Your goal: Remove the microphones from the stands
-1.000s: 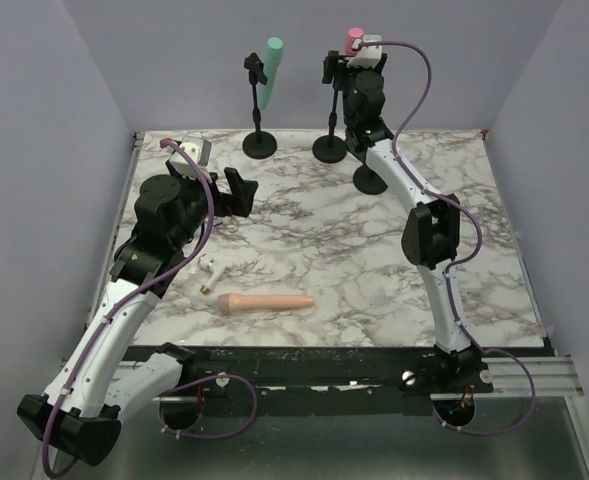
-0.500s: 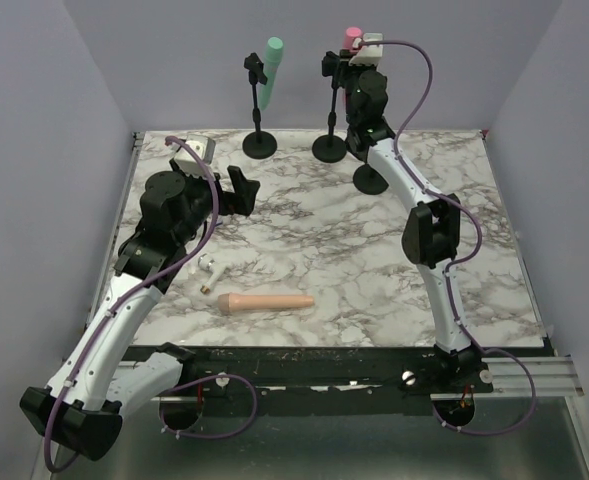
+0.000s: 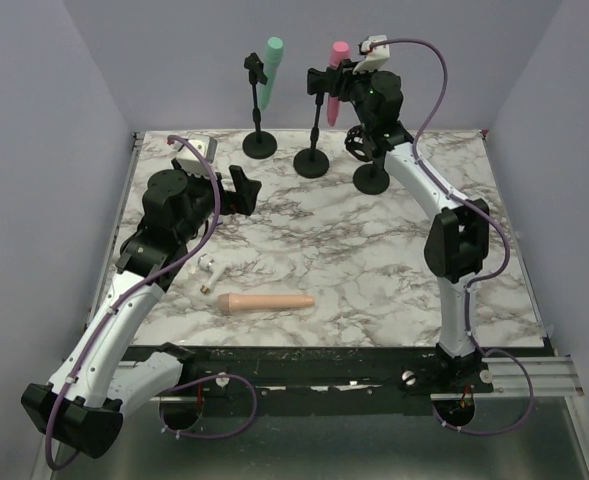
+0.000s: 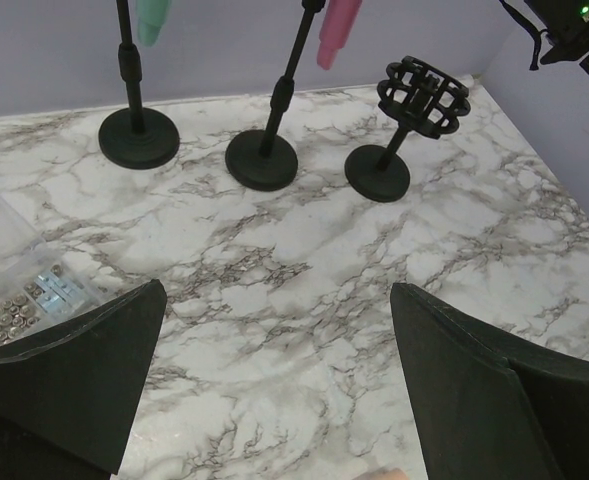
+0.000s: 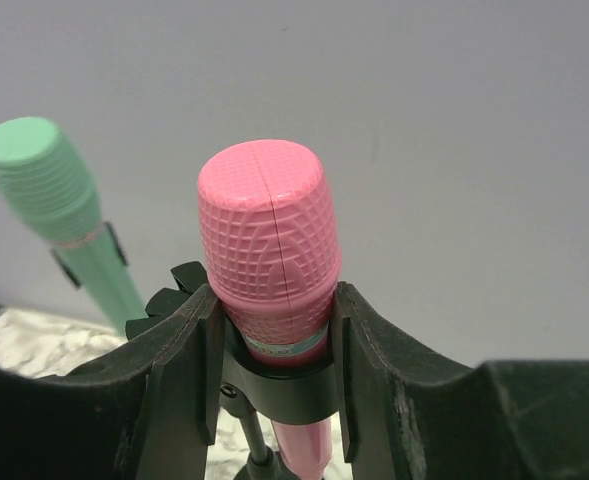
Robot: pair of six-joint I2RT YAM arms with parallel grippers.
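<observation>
The pink microphone [image 5: 269, 245] sits in the black clip [image 5: 286, 388] of its stand [image 3: 317, 125]. My right gripper [image 5: 274, 330] is shut on it just below the head, one finger on each side. From above, the right gripper [image 3: 340, 82] is high at the back of the table. The pink microphone [image 3: 335, 66] leans, and the stand's round base [image 3: 312, 162] rests on the marble. In the left wrist view the pink microphone [image 4: 336, 28] hangs above that base [image 4: 262, 160]. My left gripper [image 4: 274, 385] is open over bare marble, high on the left [image 3: 240, 190].
A green microphone [image 3: 271, 70] stands in its own stand [image 3: 259, 146] to the left. An empty stand with a cage-shaped holder [image 4: 423, 92] is on the right [image 3: 371, 178]. A peach microphone [image 3: 269, 302] lies near the front. A clear box of small parts [image 4: 24, 300] lies beside the left gripper.
My right gripper has shut on the pink microphone and swung left. The stand's base has slid left and forward with it. The left arm has barely moved.
</observation>
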